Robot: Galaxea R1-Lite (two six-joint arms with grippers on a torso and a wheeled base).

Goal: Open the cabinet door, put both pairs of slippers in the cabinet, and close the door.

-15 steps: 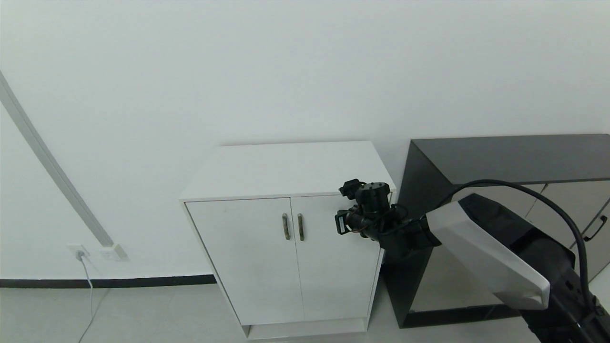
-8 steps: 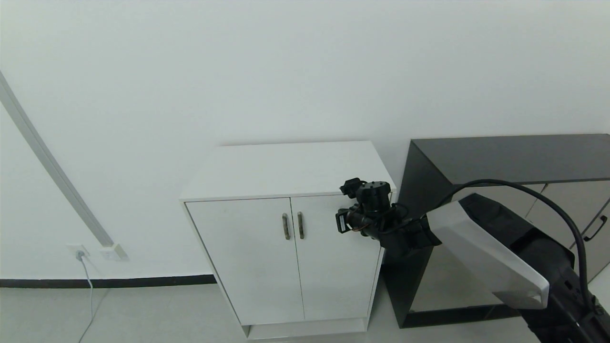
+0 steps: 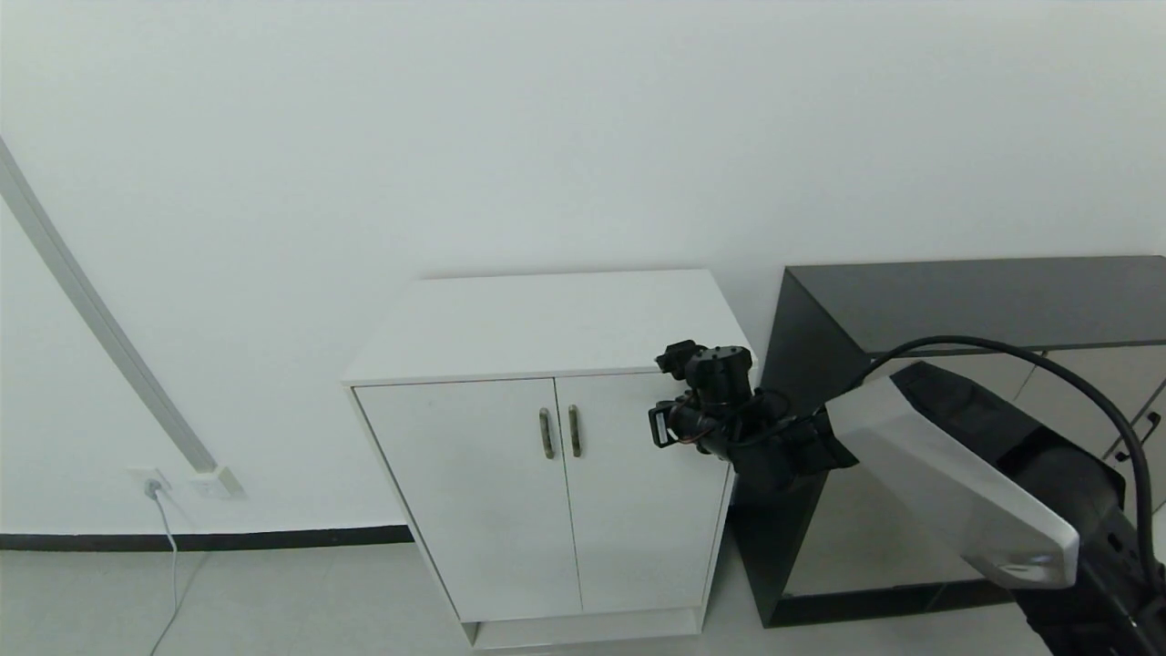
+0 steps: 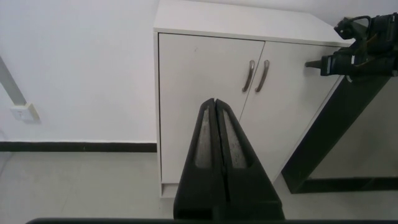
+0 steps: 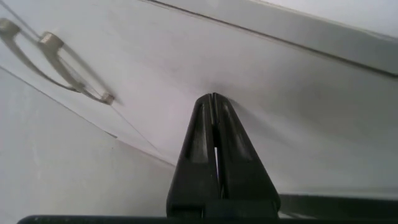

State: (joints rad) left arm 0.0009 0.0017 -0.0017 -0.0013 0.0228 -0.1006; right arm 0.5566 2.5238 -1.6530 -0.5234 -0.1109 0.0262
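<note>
White cabinet (image 3: 547, 328) stands upright against the wall, at 6 o'clock in the head view, its front facing the robot. Both doors are shut flush: left door (image 3: 465, 492) and right door (image 3: 629, 510) meet at a thin vertical seam. And right at that seam sit the two metal handles (image 3: 546, 433), long axes straight up and down, one on each side of the seam, high on the doors.

Over to the right claw (image 3: 654, 426). It hangs in front of the right door's upper part, at 3 o'clock from the handles, and its long axis lies level, pointing toward 9 o'clock, across the door at them. From its own wrist, the right claw (image 5: 213, 99) is clenched, fingers pressed together with nothing between them, tip right up by the door panel; whether it touches, I cannot tell.

The left claw (image 4: 214, 102) is clenched on nothing too, held well back from the cabinet and aimed at its front, below the handles.

At 3 o'clock from the cabinet, just beside it, stands a dark sideboard (image 3: 956, 292). At 8 o'clock, low on the wall, a wall socket (image 3: 150, 480) has a cable (image 3: 173, 556) dropping to the floor.
</note>
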